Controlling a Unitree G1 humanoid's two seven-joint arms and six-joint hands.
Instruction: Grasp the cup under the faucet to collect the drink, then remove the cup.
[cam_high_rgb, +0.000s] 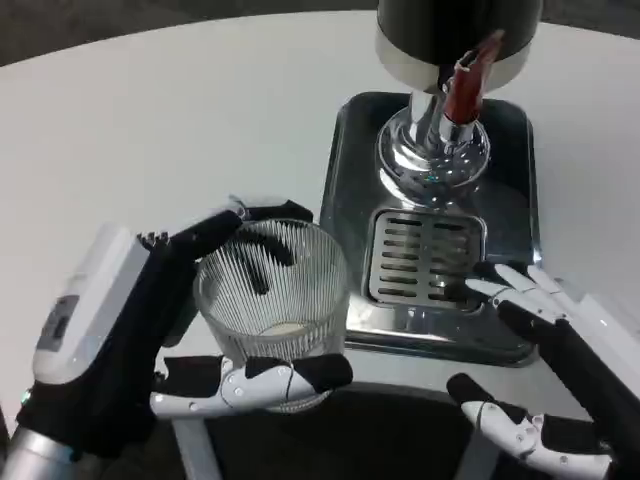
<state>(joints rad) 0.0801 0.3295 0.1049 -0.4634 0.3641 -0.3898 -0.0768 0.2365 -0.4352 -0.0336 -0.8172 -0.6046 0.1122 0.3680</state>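
Note:
A clear ribbed glass cup is held in the air over the table's front edge, just left of the metal drip tray. My left hand wraps around it, with fingers behind its far rim and the thumb across its near base. A dark dispenser stands at the back of the tray; its faucet has a red lever above a chrome base. The slotted grate under the faucet is bare. My right hand is open, its fingertips at the grate's right front corner.
The white round table stretches wide to the left and behind the cup. Its front edge runs just below the cup and tray, with dark floor beyond. The tray's raised rim lies between cup and grate.

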